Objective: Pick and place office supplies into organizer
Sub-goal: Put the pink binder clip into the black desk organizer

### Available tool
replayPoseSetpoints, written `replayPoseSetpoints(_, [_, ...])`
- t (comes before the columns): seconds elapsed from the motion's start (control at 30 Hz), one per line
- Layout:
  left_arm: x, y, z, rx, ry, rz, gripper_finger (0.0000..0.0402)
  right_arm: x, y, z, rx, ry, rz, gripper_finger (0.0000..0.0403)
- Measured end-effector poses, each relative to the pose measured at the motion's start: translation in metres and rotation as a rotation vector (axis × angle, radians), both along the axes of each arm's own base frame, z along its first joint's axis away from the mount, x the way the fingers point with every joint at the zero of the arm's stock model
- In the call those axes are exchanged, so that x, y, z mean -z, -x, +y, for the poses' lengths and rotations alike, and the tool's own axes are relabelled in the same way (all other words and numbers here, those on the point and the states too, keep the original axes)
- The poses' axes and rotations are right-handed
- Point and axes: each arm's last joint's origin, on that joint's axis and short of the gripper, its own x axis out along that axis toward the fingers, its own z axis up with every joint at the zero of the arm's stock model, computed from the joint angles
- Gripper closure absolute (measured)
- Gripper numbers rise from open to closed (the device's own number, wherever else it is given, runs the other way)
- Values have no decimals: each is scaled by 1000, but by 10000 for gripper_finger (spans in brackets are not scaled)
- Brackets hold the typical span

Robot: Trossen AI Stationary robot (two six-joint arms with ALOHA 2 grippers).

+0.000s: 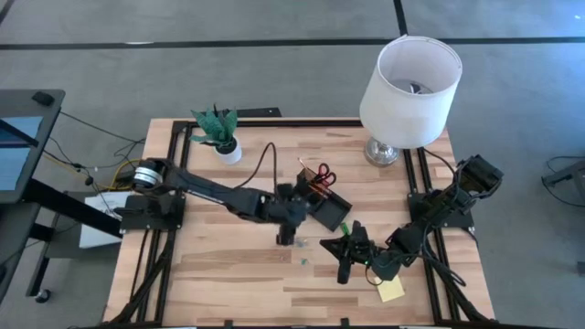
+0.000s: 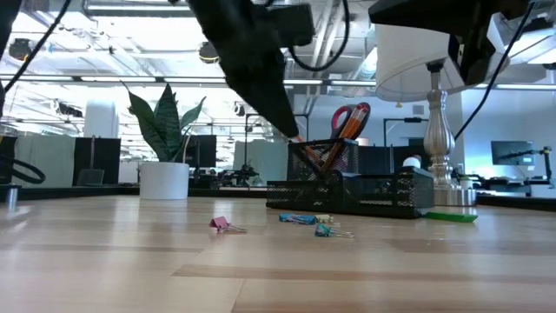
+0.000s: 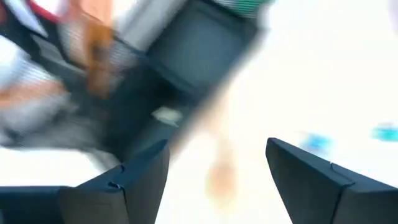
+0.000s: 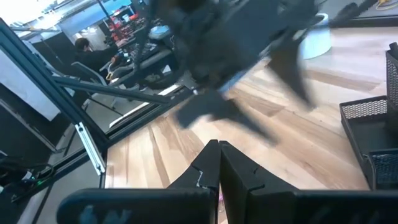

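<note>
Two dark arms work over the wooden table [image 1: 228, 283], and going from the left, a potted plant [image 1: 219, 132] stands toward the table's eleven o'clock. The left arm reaches in from nine o'clock to the table's middle, where the left gripper [image 1: 289, 236] hangs with its fingers [image 3: 140, 180] spread wide and nothing between them, just at the eight o'clock corner of the black organizer [image 1: 326, 208]. The organizer sits close to the table's centre; red-handled scissors [image 1: 325, 175] and orange pencils [image 1: 311, 178] stand upright in its mesh cup at its twelve o'clock end. On the bare wood at six o'clock of the organizer lie small clips: a pink one [image 2: 219, 224] and bluish ones [image 2: 300, 218] in the low view. A green block [image 2: 450, 216] lies on the table beside the organizer's right end in that view. The right gripper [image 1: 345, 262] hovers at five o'clock of the organizer, its fingers [image 4: 214, 168] pressed together and empty. A yellow sticky-note pad [image 1: 390, 290] lies at five o'clock of that gripper. A white-shaded lamp [image 1: 409, 82] stands at the table's one o'clock.
</note>
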Motion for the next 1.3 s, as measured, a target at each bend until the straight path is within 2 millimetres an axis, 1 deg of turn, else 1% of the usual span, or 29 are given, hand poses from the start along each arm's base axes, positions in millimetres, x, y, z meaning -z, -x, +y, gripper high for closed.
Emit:
replayPoseSetpoints(0.07, [1,5,-14,-14,138,25,136,0,1,1,-3,0,0,403])
replayPoseSetpoints(0.13, [6,8,-31,9,204,54,136,0,1,1,-4,0,0,403])
replayPoseSetpoints(0.3, [36,16,-71,65,128,137,136,0,1,1,-5,0,0,403])
replayPoseSetpoints(0.4, [43,22,-87,66,91,149,136,0,2,3,-12,0,0,403])
replayPoseSetpoints(0.47, [44,28,-93,66,68,171,136,0,4,5,-19,0,0,403])
replayPoseSetpoints(0.63, [46,35,-99,53,15,188,136,0,3,4,-18,0,0,403])
replayPoseSetpoints(0.87, [66,33,-102,117,23,260,136,0,3,4,-16,-10,-5,403])
replayPoseSetpoints(0.97, [71,32,-103,128,33,277,136,-1,3,4,-16,-12,-7,403])
replayPoseSetpoints(1.3, [72,27,-105,171,60,240,136,0,3,4,-15,-9,-3,403])
